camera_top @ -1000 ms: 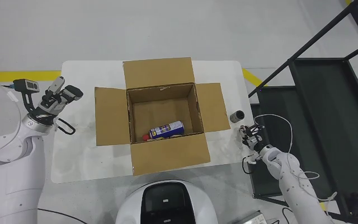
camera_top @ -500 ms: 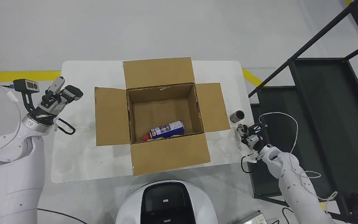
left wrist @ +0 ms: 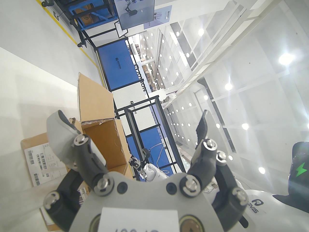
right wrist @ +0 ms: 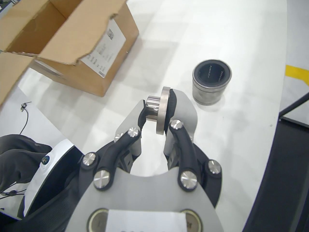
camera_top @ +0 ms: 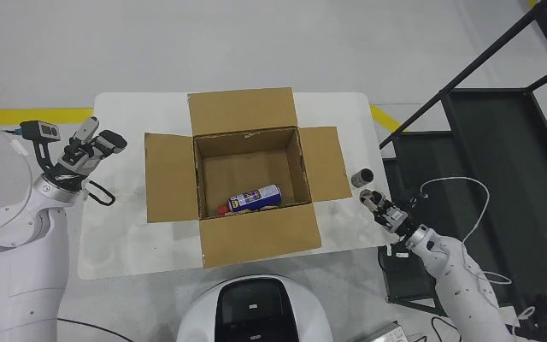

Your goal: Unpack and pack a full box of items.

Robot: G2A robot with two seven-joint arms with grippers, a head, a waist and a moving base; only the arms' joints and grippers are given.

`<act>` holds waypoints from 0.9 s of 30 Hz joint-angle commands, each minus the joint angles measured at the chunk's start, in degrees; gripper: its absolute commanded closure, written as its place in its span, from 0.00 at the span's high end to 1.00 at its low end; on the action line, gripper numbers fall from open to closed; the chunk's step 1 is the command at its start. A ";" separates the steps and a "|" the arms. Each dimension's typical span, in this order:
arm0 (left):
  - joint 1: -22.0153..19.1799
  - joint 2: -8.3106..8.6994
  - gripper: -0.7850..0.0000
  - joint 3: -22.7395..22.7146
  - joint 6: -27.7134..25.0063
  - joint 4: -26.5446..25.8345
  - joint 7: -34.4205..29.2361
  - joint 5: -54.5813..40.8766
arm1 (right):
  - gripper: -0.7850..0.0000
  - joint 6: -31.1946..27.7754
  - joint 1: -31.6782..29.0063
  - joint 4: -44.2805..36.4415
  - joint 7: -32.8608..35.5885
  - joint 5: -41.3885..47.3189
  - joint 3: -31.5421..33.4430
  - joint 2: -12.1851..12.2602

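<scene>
An open cardboard box (camera_top: 248, 181) stands mid-table with all flaps spread; a blue spray can (camera_top: 253, 199) lies inside near its front wall. My right gripper (right wrist: 158, 106) is shut on a small flanged metal part (right wrist: 159, 111), held over the table's right edge (camera_top: 373, 203). Just beyond it a grey cylindrical bushing (right wrist: 212, 83) stands upright on the table (camera_top: 362, 178). My left gripper (camera_top: 101, 141) is raised at the table's left edge, open and holding nothing (left wrist: 130, 131).
The white table (camera_top: 128, 239) has bare room left and right of the box. A dark metal stair frame (camera_top: 479, 154) stands close off the right edge. The box side (right wrist: 101, 56) carries a label.
My right gripper has swung slightly toward the front and inward with the flanged part, and its cable has shifted. The left arm has not moved.
</scene>
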 commanded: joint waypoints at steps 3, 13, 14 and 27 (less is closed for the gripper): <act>0.00 0.00 1.00 0.00 0.00 0.00 0.00 0.00 | 0.00 -1.18 -2.64 -6.63 -0.98 1.18 1.86 0.33; 0.00 0.00 1.00 0.00 0.00 0.00 0.00 0.00 | 0.00 1.02 -2.32 -24.33 5.51 2.76 2.92 0.77; 0.00 0.00 1.00 0.00 0.00 0.00 0.00 0.00 | 0.00 1.50 -1.63 -25.63 6.78 2.50 2.26 0.76; 0.00 0.00 1.00 0.00 0.00 0.00 0.00 0.00 | 0.00 8.85 14.95 -27.43 24.39 2.25 -19.06 -1.63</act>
